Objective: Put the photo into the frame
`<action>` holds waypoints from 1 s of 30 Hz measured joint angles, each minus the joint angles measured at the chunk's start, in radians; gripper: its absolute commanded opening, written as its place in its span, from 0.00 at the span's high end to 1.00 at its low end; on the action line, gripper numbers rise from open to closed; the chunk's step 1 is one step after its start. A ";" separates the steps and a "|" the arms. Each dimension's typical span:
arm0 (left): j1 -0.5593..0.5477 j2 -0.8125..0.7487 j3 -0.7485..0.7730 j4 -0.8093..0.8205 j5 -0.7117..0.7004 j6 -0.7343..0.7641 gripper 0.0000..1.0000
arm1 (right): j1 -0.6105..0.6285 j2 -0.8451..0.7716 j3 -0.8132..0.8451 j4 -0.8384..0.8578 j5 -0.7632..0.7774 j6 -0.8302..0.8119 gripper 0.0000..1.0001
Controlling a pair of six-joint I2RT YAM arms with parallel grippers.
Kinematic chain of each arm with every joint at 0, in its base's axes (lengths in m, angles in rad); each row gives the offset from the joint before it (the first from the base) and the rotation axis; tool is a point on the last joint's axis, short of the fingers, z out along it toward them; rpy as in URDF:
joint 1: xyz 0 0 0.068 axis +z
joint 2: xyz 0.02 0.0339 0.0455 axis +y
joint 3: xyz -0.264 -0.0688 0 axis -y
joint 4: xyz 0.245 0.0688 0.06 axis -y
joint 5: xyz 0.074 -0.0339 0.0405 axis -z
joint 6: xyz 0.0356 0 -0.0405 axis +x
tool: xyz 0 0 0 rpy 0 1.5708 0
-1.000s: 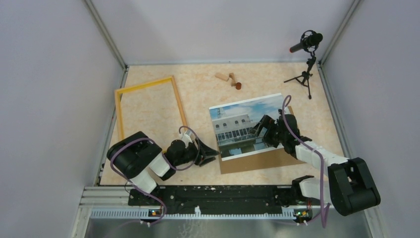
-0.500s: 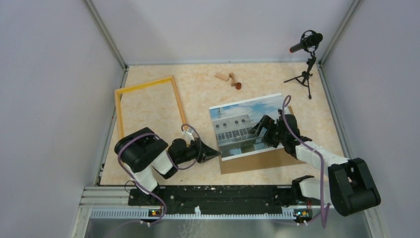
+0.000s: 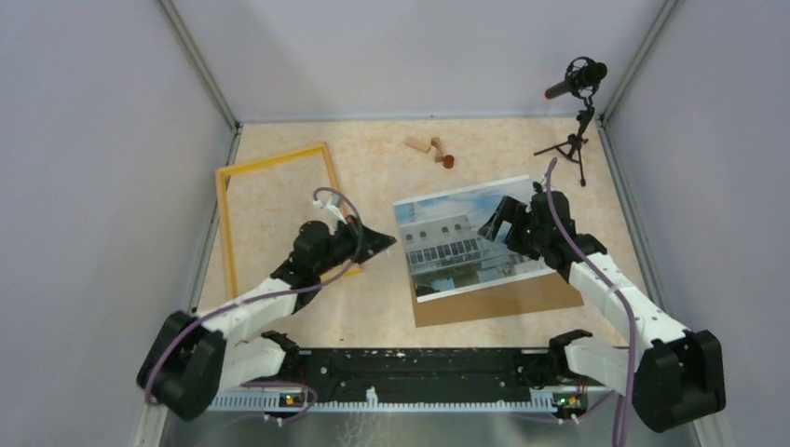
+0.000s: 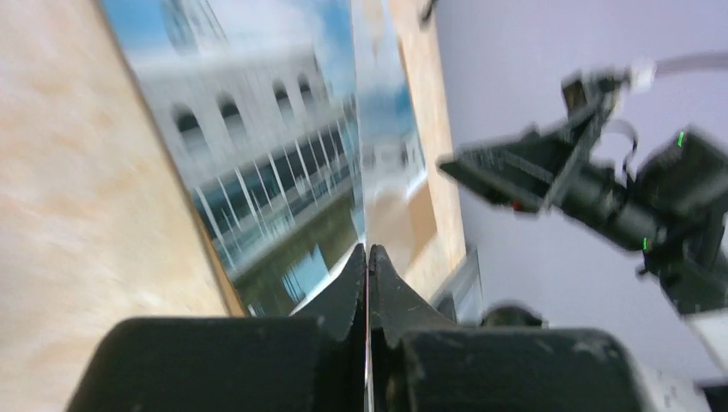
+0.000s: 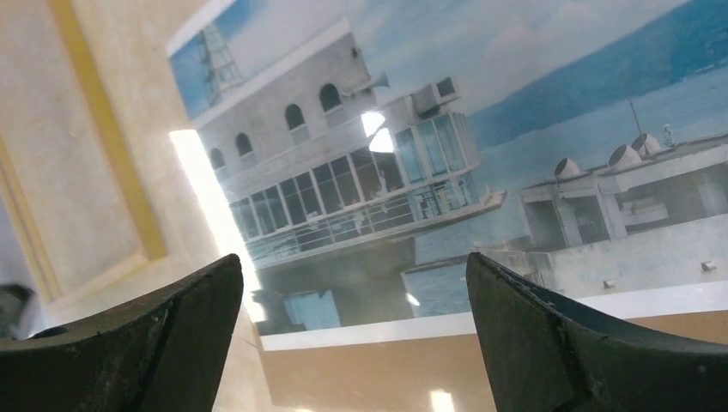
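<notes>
Photo [image 3: 456, 247] not in frame [image 3: 272, 158] yet: lies on brown backing board [image 3: 503, 300], well apart from the frame at left. Right gripper [image 3: 498, 221] hovers over its right side, jaws spread, empty. Left gripper [image 3: 380, 242] pinched together on a thin clear sheet, between frame and photo. Pickup and placement both remain.

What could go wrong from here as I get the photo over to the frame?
1. The photo lies flat on the brown backing board; the open right jaws above it may slip on the glossy print or drag the board along.
2. The left jaws, shut, point at the photo's left edge and could push or crease it.
3. The left arm lies over the frame's near right corner and might knock it askew.
</notes>
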 measured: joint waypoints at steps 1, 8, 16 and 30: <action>0.044 -0.060 0.013 -0.056 -0.003 0.021 1.00 | 0.005 -0.015 0.022 -0.021 0.012 -0.006 0.01; 0.387 -0.267 0.123 -0.409 0.001 0.130 1.00 | 0.087 -0.076 0.093 -0.082 0.039 0.032 0.01; 0.526 -0.284 0.150 -0.554 0.026 0.098 1.00 | 0.349 -0.006 0.099 0.030 0.057 0.267 0.01; 0.525 -0.379 0.055 -0.548 0.107 -0.011 1.00 | 0.787 0.117 -0.175 0.510 0.430 0.945 0.01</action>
